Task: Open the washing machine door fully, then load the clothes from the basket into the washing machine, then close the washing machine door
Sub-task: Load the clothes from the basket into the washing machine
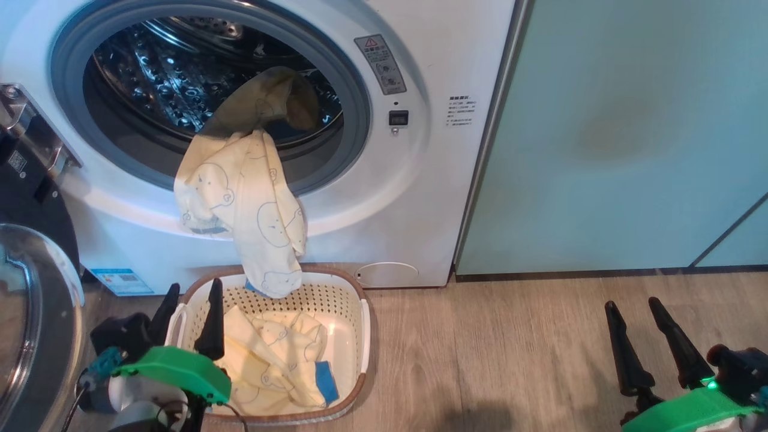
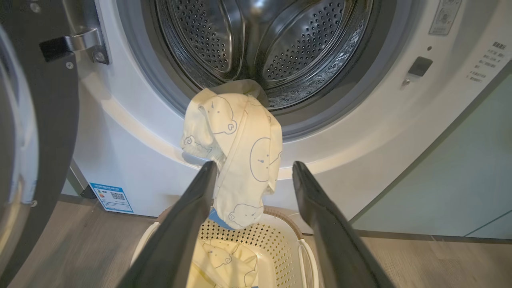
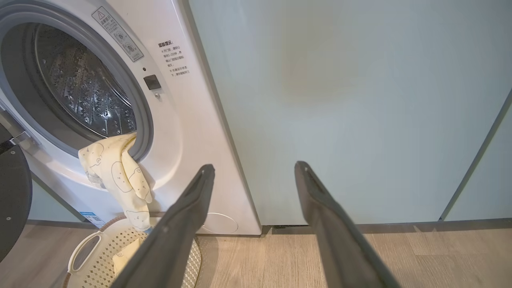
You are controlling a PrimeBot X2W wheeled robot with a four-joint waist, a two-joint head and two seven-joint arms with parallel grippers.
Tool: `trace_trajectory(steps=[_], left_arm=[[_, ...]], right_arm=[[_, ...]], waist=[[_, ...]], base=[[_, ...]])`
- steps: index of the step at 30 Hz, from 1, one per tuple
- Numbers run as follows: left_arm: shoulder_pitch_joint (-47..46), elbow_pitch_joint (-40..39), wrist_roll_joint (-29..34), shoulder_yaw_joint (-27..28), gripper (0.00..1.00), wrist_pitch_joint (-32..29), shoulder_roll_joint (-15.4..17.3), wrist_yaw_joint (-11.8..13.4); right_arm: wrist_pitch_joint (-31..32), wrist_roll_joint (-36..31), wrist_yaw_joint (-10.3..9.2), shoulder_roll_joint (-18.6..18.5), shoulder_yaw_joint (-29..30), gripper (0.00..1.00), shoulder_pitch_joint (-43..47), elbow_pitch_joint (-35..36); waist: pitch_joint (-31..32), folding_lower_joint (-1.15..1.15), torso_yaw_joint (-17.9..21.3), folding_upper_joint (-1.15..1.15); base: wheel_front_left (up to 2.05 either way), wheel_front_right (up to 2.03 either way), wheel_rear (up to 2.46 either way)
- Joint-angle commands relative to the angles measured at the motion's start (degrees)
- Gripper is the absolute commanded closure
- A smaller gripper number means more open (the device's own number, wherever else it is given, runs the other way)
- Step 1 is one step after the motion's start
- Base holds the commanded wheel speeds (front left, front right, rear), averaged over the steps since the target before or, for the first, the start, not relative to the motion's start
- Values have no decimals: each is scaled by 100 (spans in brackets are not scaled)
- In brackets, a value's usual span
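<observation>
The washing machine (image 1: pixel 390 198) stands with its washing machine door (image 1: pixel 36 312) swung open to the left. One garment of the clothes (image 1: pixel 246 198) hangs out of the drum over the grey gasket, its tip reaching into the basket (image 1: pixel 364 336). Another garment (image 1: pixel 270 360) lies inside the basket. My left gripper (image 1: pixel 195 287) is open over the basket's left side, holding nothing; in the left wrist view its open fingers (image 2: pixel 192 224) frame the hanging garment (image 2: pixel 240 152) without touching it. Far to the right, above the floor, my right gripper (image 1: pixel 633 303) is open and empty.
Pale green cabinet doors (image 1: pixel 630 138) stand right of the washer. The wood floor (image 1: pixel 492 360) stretches between the basket and my right gripper. The open door's glass bowl (image 1: pixel 18 312) bulges close beside my left arm.
</observation>
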State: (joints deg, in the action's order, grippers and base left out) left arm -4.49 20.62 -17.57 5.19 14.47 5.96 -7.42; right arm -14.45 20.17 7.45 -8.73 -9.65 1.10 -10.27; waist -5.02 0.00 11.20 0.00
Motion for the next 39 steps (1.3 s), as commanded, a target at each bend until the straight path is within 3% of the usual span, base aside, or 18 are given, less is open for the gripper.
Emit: trace_trajectory(steps=[1, 11, 17, 39], left_arm=[[-80, -215, 46, 177, 0, 52, 60, -5], [-48, -154, -34, 32, 0, 52, 103, -6], [-191, 352, -201, -276, 0, 34, 226, -6], [-2629, 2429, -1543, -1232, 0, -843, 1020, -6]], right_arm=[[-55, -16, 3, -92, -86, 0, -25, 194], [-55, -5, 3, -81, -91, 0, -75, 182], [-55, 6, 3, -71, -126, 0, -158, 203], [-55, 20, 3, 18, -400, 0, -854, 254]], waist=[[-7, 0, 4, 0], [-114, 0, 20, 0], [-279, 0, 76, 0], [-1824, 0, 712, 0]], base=[[0, 0, 0], [0, 0, 0], [0, 0, 0], [0, 0, 0]])
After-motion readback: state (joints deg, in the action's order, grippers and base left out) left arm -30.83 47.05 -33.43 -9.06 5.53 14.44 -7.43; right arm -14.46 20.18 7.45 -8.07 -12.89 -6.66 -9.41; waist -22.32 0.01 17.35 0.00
